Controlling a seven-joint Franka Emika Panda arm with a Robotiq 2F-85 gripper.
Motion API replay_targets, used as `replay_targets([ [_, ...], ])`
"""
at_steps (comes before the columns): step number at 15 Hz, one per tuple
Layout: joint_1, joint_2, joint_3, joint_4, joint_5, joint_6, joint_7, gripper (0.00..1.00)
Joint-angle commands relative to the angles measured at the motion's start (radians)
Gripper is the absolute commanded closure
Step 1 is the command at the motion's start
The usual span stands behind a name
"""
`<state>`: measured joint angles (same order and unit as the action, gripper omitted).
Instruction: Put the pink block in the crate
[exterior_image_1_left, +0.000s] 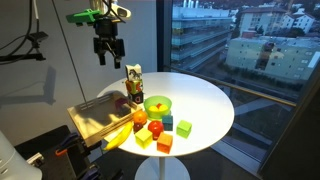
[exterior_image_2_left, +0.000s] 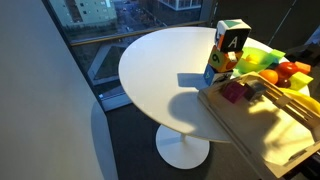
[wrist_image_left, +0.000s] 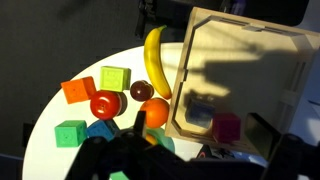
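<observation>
Your gripper (exterior_image_1_left: 108, 58) hung high above the table (exterior_image_1_left: 205, 100), fingers (exterior_image_1_left: 100, 54) spread and holding nothing. Only that exterior view showed it clearly; at the wrist it was a dark blur. The wrist view showed best that the pink block (wrist_image_left: 228, 127) sat flat on the floor of the crate (wrist_image_left: 180, 85), near the middle of a wall. Being a cube, it had no long side, and its edges looked roughly square to the walls. A banana (wrist_image_left: 153, 60) lay just outside, along one wall.
</observation>
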<state>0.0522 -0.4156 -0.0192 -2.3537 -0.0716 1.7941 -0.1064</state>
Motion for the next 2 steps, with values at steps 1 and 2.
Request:
replay_targets([
  [1,-0.008,0.003,0.008,0.001,0.003,-0.002,-0.002,0.0],
  [2,-0.008,0.005,0.008,0.001,0.003,-0.002,-0.002,0.0],
])
